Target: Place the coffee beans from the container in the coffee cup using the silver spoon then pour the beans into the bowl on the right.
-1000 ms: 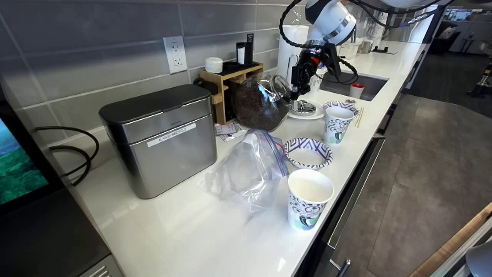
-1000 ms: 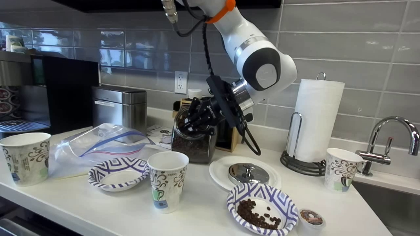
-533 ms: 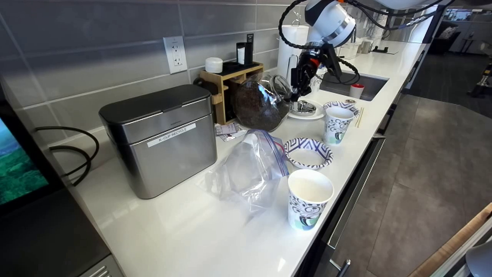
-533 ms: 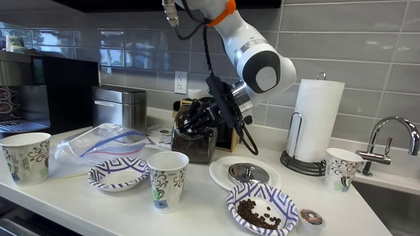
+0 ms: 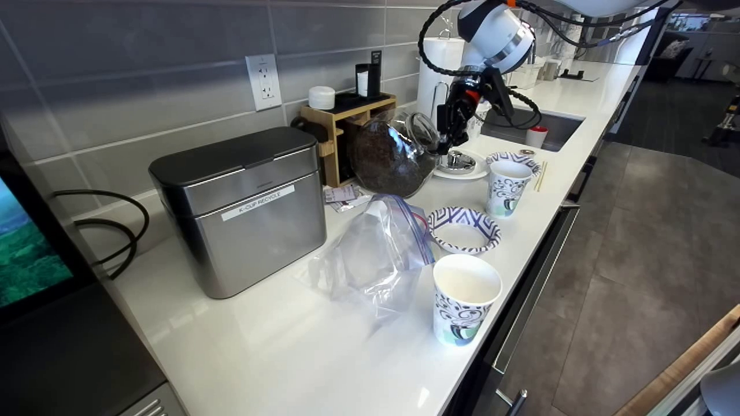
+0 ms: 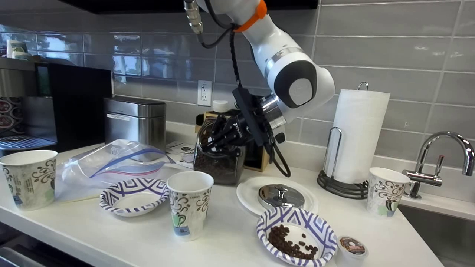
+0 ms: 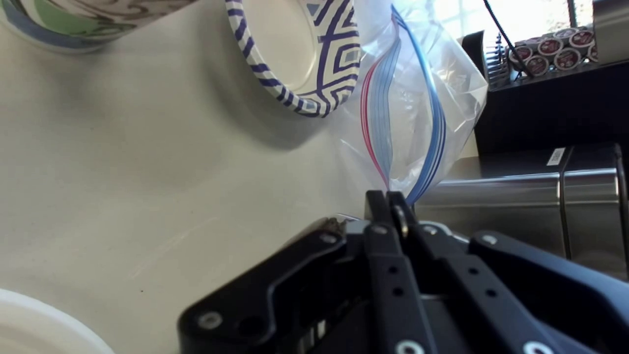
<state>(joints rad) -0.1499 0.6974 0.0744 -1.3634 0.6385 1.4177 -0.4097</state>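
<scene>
The glass jar of coffee beans (image 5: pixel 378 159) leans tilted on the counter; it also shows in an exterior view (image 6: pixel 213 168). My gripper (image 6: pixel 209 144) is at the jar's open mouth. In the wrist view, the fingers (image 7: pixel 385 196) are nearly together on a thin silver piece, the spoon's handle (image 7: pixel 402 221); the spoon's bowl is hidden. Two like white patterned cups stand along the counter's front, one (image 6: pixel 190 211) between the bowls and one (image 6: pixel 29 181) at the far left. The right-hand blue-and-white bowl (image 6: pixel 297 216) holds some beans. The left bowl (image 6: pixel 148 184) is empty.
A plastic zip bag (image 5: pixel 376 254) lies beside the left bowl. A plate (image 6: pixel 246 200) bears the silver lid (image 6: pixel 272 196). A wooden rack (image 5: pixel 329 130) stands behind the jar. A steel bin (image 5: pixel 266 231), a paper towel roll (image 6: pixel 360 137) and a third cup (image 6: pixel 386 193) stand around.
My gripper and wrist have shifted very slightly down at the jar's mouth, in the view that shows the bean bowl. The jar, cups and bowls have not moved.
</scene>
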